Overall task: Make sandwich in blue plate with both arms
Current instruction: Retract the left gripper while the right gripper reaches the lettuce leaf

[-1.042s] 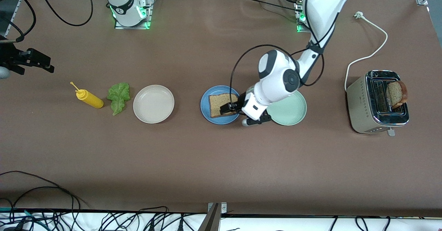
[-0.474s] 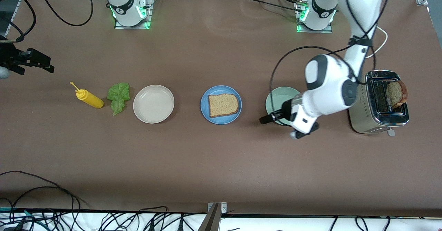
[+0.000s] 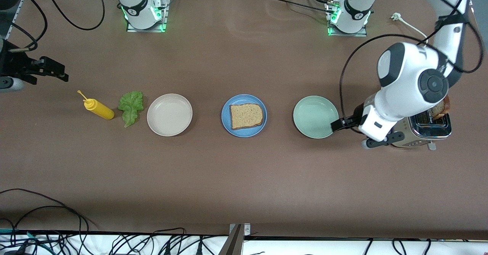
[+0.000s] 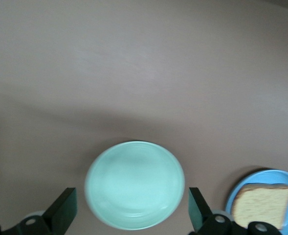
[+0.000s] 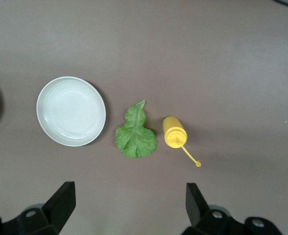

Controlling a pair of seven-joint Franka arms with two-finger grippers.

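The left gripper (image 3: 335, 125), spread and empty, has swung from the round blue plate (image 3: 244, 130) with its square brown bread slice (image 3: 246, 116) toward three o'clock, by the shiny metal toaster (image 3: 421, 131); likely fetching the second slice (image 3: 442, 108). The right gripper (image 3: 61, 73), also spread, waits at nine o'clock.

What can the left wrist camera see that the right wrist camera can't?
Only the left wrist view shows the round pale mint-green plate and the square brown bread slice. Only the right wrist view shows the round beige plate, the ruffled green lettuce leaf and the yellow squeeze bottle. Both show the round blue plate, the brown table and an open gripper.
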